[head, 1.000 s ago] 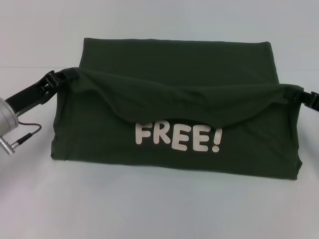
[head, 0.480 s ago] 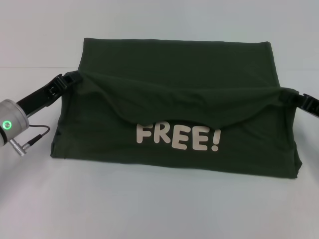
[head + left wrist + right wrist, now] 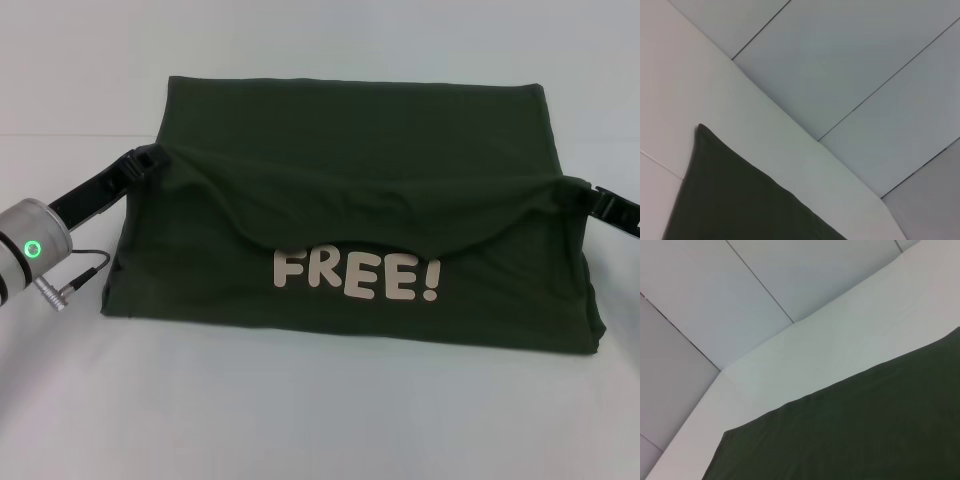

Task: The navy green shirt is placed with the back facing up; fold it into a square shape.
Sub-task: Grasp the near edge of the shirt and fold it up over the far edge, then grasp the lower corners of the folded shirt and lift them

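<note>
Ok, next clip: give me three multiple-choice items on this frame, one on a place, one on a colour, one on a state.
1. Where does the left gripper meet the dark olive-green cloth T-shirt?
A. at the lifted edge on the robot's left
B. at the near hem
C. at the far edge

2. What colour is the block lettering?
A. red
B. cream
C. blue

3. How does the lifted edge hang between the left gripper and the right gripper?
A. flat on the white table
B. rolled into a tube
C. raised at both ends, sagging in the middle

Answers: 1 A, the head view shows the black gripper at that corner of the raised fold. 2 B, pale "FREE!" stands out on the green. 3 C, the fold dips toward the lettering midway between the two held ends.
</note>
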`<state>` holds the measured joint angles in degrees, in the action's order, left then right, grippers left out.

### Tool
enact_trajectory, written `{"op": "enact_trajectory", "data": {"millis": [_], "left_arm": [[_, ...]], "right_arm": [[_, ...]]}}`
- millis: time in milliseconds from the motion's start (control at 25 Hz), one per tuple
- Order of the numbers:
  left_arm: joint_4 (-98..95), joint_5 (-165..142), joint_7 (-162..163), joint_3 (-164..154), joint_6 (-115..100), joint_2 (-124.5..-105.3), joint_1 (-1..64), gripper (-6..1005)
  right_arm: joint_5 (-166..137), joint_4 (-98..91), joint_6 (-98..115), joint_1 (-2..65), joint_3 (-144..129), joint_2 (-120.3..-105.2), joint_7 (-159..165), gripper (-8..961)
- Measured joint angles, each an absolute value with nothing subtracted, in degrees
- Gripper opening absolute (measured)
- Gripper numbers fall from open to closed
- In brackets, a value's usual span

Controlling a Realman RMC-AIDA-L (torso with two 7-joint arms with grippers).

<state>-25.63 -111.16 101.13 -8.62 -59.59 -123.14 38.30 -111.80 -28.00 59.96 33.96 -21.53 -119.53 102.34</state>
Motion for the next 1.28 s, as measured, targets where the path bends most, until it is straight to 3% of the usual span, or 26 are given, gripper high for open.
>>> {"op": "enact_trajectory", "data": {"millis": [840,960,1280], "left_arm": [[-20.8,-106.8,95.4,-8.5,-52.9,-124.02,39.9,24],[-20.6,-106.6,95.5,-8.5,-52.9,-124.02,39.7,133],[-20.6,-107.0,95.7,-8.6,-53.0,-123.41,37.6,404]], "right_arm": [[-111.9,-25.0,52.9,35.8,-24.3,-119.53,100.7,219],[-112.0,-25.0,53.1,35.6,-24.4,-119.53,101.1,226],[-109.7,-25.3,58.5,32.5,-23.7,-118.87,101.1,448]]}}
